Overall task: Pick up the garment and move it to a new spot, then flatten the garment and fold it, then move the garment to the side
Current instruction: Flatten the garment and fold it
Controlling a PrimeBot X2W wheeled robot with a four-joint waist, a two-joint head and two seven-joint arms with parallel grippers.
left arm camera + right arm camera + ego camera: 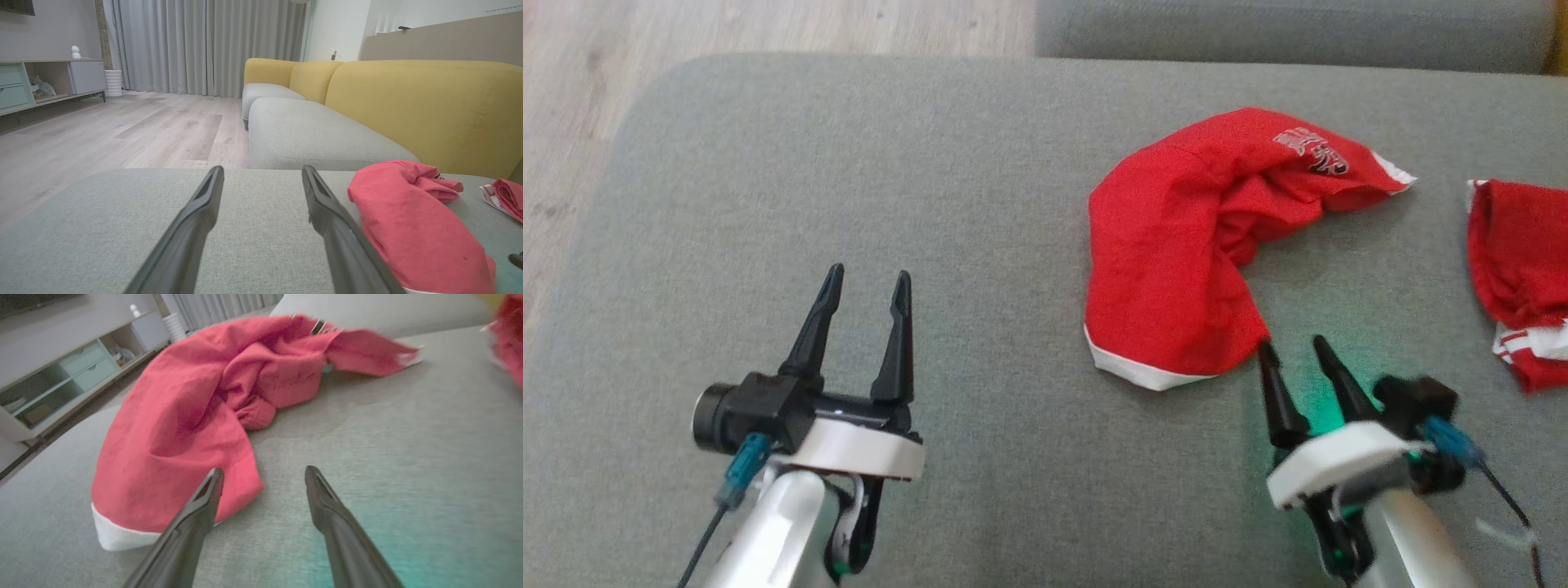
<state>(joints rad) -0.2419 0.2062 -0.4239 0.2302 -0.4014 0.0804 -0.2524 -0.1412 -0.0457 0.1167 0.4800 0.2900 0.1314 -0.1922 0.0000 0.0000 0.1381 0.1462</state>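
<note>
Rightward, red cloth (1519,253) cropped by edge, garment (1168,269) crumpled, left gripper (868,276) and right gripper (1290,343) wide, empty.

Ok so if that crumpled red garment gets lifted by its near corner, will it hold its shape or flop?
Probably flop: the red garment lies in soft bunched folds, so it should drape and unfurl. It looks thin, so it is likely light. If pushed, the textured grey cushion may drag at it, bunching it.
</note>
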